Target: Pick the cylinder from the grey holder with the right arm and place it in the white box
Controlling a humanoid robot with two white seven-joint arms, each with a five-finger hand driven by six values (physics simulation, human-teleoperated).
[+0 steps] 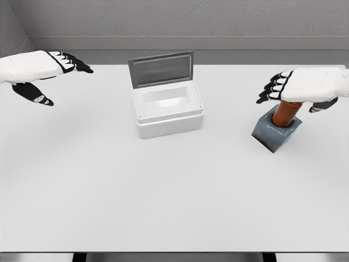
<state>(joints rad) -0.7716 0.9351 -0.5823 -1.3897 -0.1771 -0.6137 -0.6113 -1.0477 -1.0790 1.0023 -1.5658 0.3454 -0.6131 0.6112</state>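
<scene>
**Getting Ready to Grab the Cylinder**

My right hand (305, 85) is over the cylinder (286, 112). My fingers are stretched out flat and hold nothing. The brown cylinder stands in the grey holder (275, 134), near the right edge of the table (174, 196). My hand covers its top, so I cannot tell if I am touching it.

I think the next bit is the grab. To do it well, I should turn my hand so my fingers go around the side of the cylinder, then squeeze. After that I should pull it straight up along its own lean, so it does not catch on the holder.

The white box (168, 112) sits near the middle of the table, toward the back edge, with its lid up.

My left hand (38, 68) waits open by the back left corner.
</scene>
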